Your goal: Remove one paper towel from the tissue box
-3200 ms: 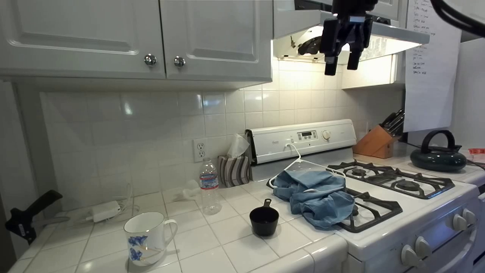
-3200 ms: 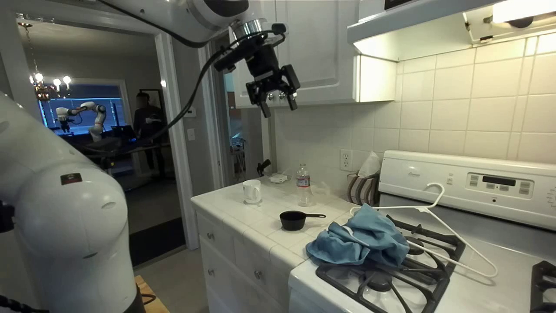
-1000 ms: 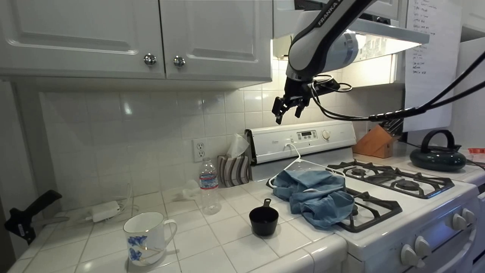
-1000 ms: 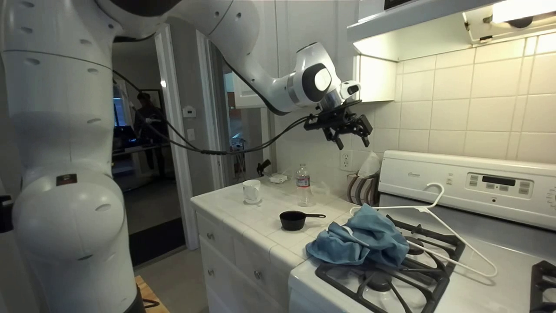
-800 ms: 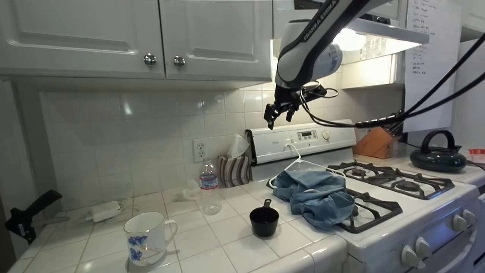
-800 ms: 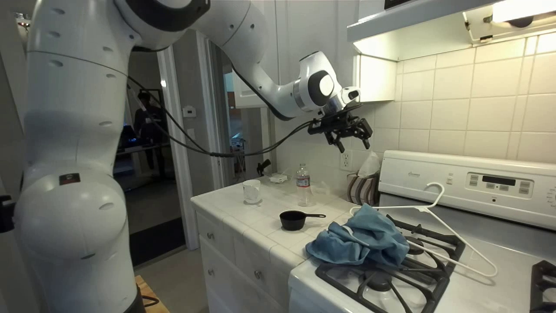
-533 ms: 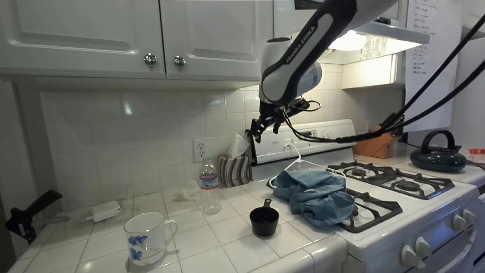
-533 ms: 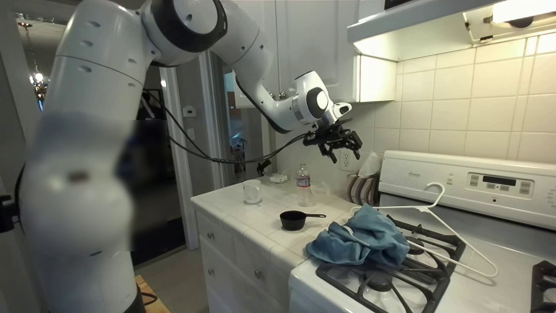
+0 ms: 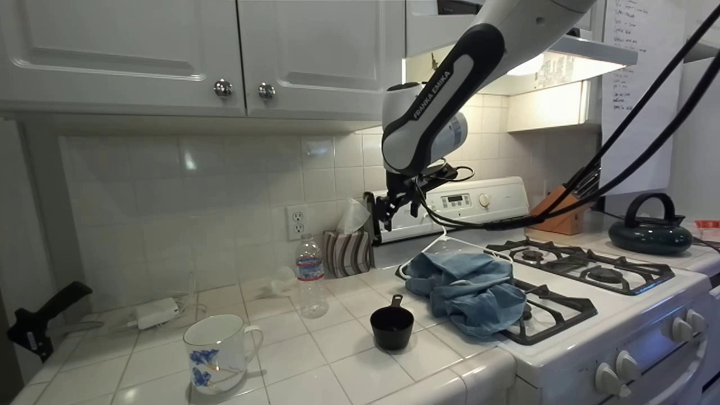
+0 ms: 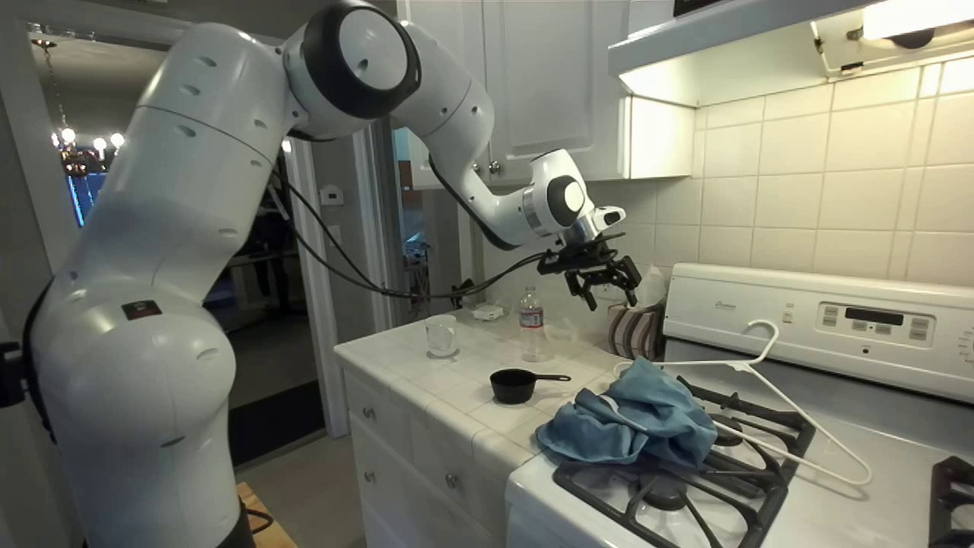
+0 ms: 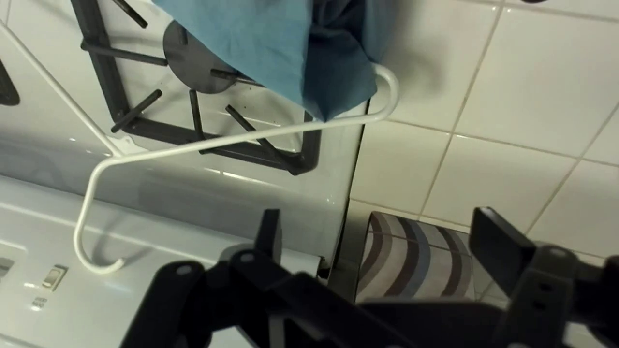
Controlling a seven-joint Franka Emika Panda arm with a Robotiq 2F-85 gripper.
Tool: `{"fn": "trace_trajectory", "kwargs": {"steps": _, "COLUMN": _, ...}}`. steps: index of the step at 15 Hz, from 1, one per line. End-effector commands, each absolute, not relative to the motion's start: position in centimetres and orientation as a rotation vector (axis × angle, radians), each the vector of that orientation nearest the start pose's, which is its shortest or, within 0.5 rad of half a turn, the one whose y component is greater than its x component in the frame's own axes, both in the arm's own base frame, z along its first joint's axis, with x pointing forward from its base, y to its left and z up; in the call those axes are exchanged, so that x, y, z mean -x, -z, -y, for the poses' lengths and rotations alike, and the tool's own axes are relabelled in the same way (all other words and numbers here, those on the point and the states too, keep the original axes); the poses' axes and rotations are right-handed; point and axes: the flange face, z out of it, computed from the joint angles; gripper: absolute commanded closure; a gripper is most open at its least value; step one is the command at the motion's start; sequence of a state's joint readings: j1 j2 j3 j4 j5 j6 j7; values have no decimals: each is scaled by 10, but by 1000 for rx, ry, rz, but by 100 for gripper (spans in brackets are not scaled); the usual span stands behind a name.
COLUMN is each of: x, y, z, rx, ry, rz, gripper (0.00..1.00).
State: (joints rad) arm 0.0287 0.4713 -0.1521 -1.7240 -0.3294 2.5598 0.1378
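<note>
The striped tissue box stands on the tiled counter against the wall, beside the stove's back panel; it also shows in an exterior view. A white tissue sticks up out of its top, partly hidden behind a finger in an exterior view. My gripper is open and empty, above the box and close to the tissue in an exterior view. In the wrist view the striped box shows between the spread fingers; its top and the tissue are hidden by the gripper.
A plastic bottle stands beside the box. A black measuring cup and a white mug are on the counter. A blue cloth and white hanger lie over the stove's edge. Upper cabinets hang above.
My gripper has come down from high up and over toward the tissue box, lowering further in the last half second. The fingers stay open. The box and tissue have not moved.
</note>
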Motion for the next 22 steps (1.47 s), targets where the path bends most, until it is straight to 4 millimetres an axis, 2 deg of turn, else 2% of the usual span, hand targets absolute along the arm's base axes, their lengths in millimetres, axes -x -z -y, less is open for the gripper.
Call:
{"fn": "trace_trajectory", "kwargs": {"steps": 1, "x": -694, "y": -353, "z": 74, "rx": 3372, "ry": 598, "rz": 9, "gripper": 0}}
{"fn": "trace_trajectory", "kwargs": {"steps": 3, "x": -694, "y": -354, "z": 79, "rx": 3368, "ry": 589, "rz": -3, "gripper": 0}}
{"fn": "trace_trajectory", "kwargs": {"steps": 6, "x": -695, "y": -354, "z": 77, "rx": 3365, "ry": 588, "rz": 1, "gripper": 0}}
{"fn": "trace_trajectory", "kwargs": {"steps": 10, "x": -710, "y": -323, "z": 57, "rx": 3361, "ry": 691, "rz": 25, "gripper": 0}}
{"fn": "trace_trajectory", "kwargs": {"steps": 13, "x": -725, "y": -292, "z": 38, "rx": 3348, "ry": 816, "rz": 66, "gripper": 0}}
{"fn": "trace_trajectory", "kwargs": {"steps": 16, "x": -739, "y": -276, "z": 25, "rx": 3386, "ry": 991, "rz": 113, "gripper": 0}}
{"fn": "trace_trajectory", "kwargs": {"steps": 22, "x": -765, "y": -289, "z": 27, "rx": 3402, "ry": 1341, "rz": 48, "gripper": 0}}
